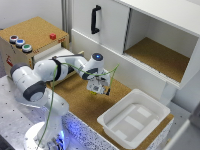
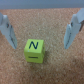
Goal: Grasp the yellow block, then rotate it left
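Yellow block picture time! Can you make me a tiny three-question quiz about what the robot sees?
1. True or false: the gripper already squeezes the yellow block.
2. Which letter is on top of the block? A) N B) X C) O
3. Fill in: the white tray sits on the ____-coloured cork surface.

Key: 1 false, the jaws stand open, apart from the block. 2 A. 3 brown.
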You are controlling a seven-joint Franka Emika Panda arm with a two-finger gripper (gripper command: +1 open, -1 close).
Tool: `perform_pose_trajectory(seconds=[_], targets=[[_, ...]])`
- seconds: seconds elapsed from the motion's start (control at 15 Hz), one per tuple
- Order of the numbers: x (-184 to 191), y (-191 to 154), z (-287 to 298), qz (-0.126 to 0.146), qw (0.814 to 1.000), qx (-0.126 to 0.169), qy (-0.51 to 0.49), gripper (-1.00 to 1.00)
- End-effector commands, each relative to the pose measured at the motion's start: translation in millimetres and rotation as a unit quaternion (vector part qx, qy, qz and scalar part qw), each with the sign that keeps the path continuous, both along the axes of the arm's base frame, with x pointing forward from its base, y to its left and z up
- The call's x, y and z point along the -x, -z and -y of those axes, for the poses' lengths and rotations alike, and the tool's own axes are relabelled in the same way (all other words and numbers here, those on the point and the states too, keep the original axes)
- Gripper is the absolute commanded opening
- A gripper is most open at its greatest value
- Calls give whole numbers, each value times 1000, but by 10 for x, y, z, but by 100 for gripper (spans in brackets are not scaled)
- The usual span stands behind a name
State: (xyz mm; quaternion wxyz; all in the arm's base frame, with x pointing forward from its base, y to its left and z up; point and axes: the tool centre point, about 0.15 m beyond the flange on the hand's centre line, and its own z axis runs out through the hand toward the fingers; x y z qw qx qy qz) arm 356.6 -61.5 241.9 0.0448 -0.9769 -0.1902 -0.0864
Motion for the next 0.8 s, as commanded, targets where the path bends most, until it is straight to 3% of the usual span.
perform_pose_trajectory(seconds=[0.0, 0.13, 0.2, 0.73], targets=[[-231, 325, -158, -28, 999, 27, 19, 100], [-260, 364, -251, -32, 999, 37, 14, 100], [-261, 372, -276, -32, 998, 43, 14, -100], [-166, 381, -232, -46, 996, 72, 28, -100]])
